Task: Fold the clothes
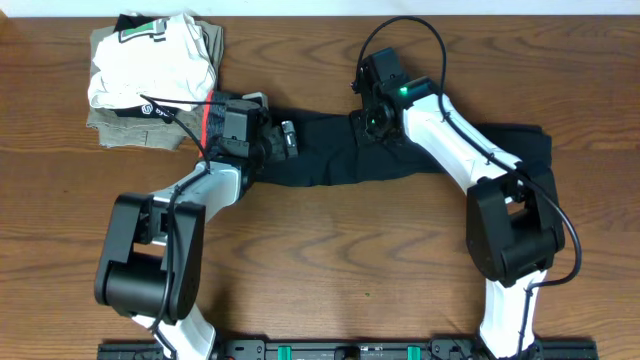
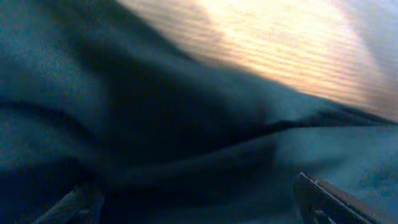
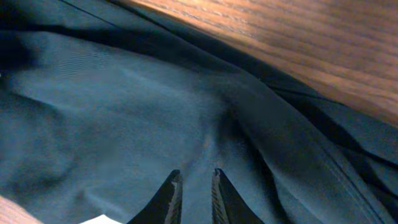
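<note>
The clothes (image 1: 330, 158), long black pants, lie stretched across the table from a red-lined waistband (image 1: 210, 125) on the left to the leg ends on the right. My left gripper (image 1: 285, 140) sits low over the waist end, open. In the left wrist view its fingers (image 2: 320, 196) stand wide apart, with dark cloth (image 2: 155, 124) filling the space between them. My right gripper (image 1: 372, 122) is at the pants' far edge near the middle. Its narrow jaws (image 3: 194, 177) are slightly open above the fabric (image 3: 124, 106).
A stack of folded garments (image 1: 150, 75), white on khaki, stands at the back left, touching the waistband end. The brown wooden table (image 1: 350, 260) stretches in front of the pants. Both arm bases stand at the near edge.
</note>
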Available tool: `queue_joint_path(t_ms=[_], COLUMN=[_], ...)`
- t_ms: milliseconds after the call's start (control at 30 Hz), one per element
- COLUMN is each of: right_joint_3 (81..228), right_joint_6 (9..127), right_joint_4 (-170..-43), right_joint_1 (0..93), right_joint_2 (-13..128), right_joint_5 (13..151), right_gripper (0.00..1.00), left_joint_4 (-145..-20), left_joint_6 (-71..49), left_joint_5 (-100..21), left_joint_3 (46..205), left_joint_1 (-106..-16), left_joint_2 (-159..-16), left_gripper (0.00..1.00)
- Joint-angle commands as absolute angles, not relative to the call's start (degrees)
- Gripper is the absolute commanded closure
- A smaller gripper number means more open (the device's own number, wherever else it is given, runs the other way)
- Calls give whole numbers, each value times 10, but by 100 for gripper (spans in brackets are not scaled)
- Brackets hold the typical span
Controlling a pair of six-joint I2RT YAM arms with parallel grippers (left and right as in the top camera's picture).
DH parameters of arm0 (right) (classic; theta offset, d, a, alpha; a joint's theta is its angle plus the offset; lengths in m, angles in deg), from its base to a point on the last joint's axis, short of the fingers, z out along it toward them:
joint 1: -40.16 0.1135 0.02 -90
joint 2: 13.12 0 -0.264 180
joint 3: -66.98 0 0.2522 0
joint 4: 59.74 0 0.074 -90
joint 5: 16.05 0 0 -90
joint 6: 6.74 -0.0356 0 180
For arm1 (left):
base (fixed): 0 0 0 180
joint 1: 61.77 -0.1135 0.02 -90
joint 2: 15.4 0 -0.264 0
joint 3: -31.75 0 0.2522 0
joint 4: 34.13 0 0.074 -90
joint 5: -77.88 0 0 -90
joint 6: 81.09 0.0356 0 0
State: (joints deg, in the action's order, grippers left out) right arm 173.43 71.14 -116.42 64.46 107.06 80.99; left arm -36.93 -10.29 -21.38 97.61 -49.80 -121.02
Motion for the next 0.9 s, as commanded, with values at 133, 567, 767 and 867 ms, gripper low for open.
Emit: queue_joint_path(t_ms=[133, 567, 767, 867], right_joint_3=[1737, 1737, 1737, 1745], right_joint_6=[687, 712, 711, 711], right_joint_4=[-1183, -1228, -1240, -1257], right_joint_1=[621, 523, 480, 465], right_joint_2=[1102, 1134, 1146, 1137], right_joint_5=[799, 755, 678, 630], right_gripper=[83, 84, 91, 93], left_joint_4=[-385, -419, -431, -431], left_joint_6=[-93, -93, -93, -90], left_joint_5=[-118, -110, -110, -110], left_joint_3=[978, 978, 978, 978], left_joint_1=[-499, -545, -570, -574], left_joint_2=[-1219, -1221, -1221, -1221], left_gripper=[2, 2, 2, 2])
